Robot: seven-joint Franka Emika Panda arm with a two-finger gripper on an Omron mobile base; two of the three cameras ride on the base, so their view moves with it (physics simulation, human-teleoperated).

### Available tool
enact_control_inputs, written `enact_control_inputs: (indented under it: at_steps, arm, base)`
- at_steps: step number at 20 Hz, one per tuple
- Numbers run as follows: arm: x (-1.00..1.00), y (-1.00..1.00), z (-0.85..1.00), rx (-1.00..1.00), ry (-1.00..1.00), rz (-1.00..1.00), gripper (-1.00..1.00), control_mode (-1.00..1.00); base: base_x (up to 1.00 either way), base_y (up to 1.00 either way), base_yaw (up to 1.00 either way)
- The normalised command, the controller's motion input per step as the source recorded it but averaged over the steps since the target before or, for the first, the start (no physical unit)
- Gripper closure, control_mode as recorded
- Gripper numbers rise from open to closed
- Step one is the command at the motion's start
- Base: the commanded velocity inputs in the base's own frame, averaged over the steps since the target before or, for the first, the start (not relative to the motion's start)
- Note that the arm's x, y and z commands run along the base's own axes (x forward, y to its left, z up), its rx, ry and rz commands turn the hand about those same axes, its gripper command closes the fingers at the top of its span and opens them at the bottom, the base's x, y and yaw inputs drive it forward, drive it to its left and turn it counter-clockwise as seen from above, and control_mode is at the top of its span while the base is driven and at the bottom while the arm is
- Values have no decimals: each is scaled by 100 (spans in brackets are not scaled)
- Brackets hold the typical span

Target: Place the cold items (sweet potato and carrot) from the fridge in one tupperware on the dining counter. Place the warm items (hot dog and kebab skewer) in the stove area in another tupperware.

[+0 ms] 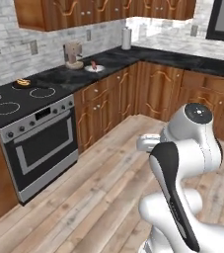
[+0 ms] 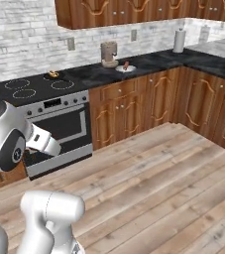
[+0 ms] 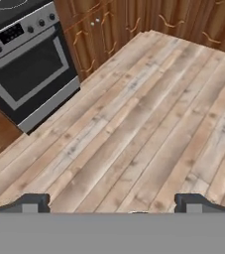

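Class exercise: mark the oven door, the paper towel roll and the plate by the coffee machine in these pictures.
oven door [image 1: 45, 143], left base view, on the dark glass window.
paper towel roll [image 2: 179, 40], right base view, middle of the white roll.
plate [image 2: 125, 68], right base view, on its white rim.

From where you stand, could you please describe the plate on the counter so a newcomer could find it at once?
Start at the stove and follow the black counter to its right, toward the corner. The white plate lies there, just right of the brown coffee machine. It is the only flat white dish there and has a small reddish item on it; the paper towel roll further along stands upright.
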Motion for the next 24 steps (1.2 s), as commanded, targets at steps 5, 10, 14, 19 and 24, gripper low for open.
enact_control_inputs:
  at_steps: [5,10,14,19,24]
  arm:
    - [0,0,0,0,0,0,-100,100]
    - [0,0,0,0,0,0,-100,100]
    - [0,0,0,0,0,0,-100,100]
    - [0,0,0,0,0,0,-100,100]
    - [0,0,0,0,0,0,-100,100]
  base:
    - [100,-6,2]
    - [100,-13,5]
    - [100,-20,11]
    - [100,-21,12]
    - [100,-17,10]
